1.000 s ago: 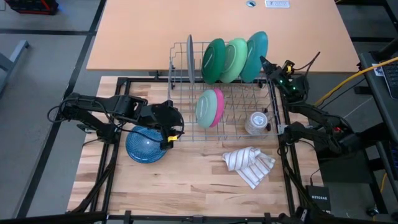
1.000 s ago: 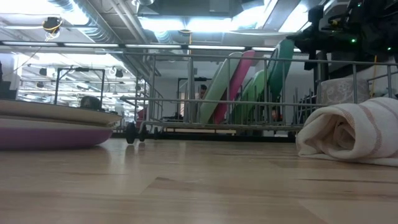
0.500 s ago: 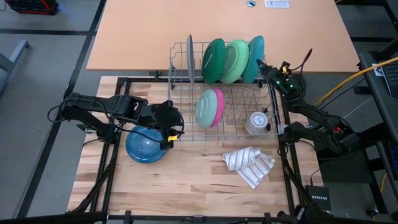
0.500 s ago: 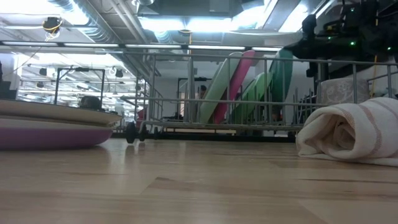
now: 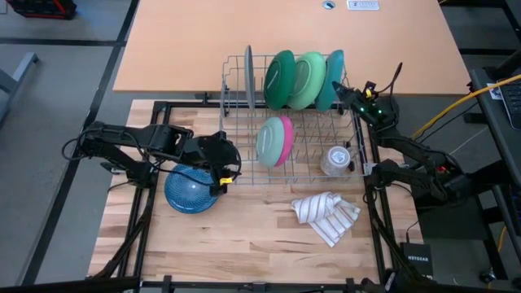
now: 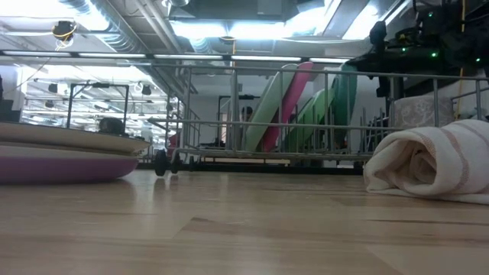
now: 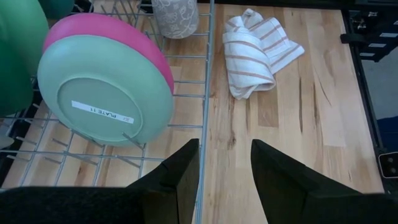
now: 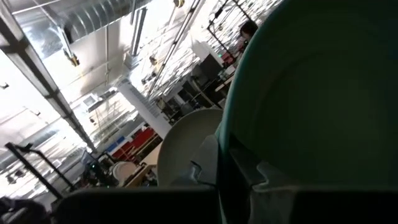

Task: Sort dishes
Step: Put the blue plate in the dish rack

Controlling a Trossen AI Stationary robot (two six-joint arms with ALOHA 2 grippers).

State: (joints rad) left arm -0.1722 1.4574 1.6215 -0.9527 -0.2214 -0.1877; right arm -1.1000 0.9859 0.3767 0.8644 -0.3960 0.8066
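In the wire rack (image 5: 244,175), a grey plate (image 5: 248,75), a dark green plate (image 5: 279,79), a light green plate (image 5: 308,77) and a teal plate (image 5: 334,73) stand on edge in the far row. A light green plate (image 7: 102,90) and a pink plate (image 7: 124,31) lean together in the middle. My right gripper (image 5: 342,85) is shut on the teal plate (image 8: 311,93). My left gripper (image 7: 224,168) hangs open over the rack's near left corner, touching nothing. A stack of dishes topped by a blue one (image 5: 189,189) rests on the table at the left. My right gripper pinches the teal plate's rim (image 8: 225,140) between its two fingers (image 8: 202,165), on the side of the plate toward the table's right. It comes from the right, about level. The plate stands nearly upright in the rack's far right slot.
A patterned grey-white cup (image 5: 335,160) stands in the rack's near right corner. A striped white cloth (image 5: 326,213) lies crumpled on the table in front of the rack. The stack (image 6: 61,153) shows purple at the bottom in the low view.
My right gripper has rolled its wrist and edged toward the table's left, staying shut. The teal plate in its hold has tipped from a slant to nearly upright beside the light green plate.
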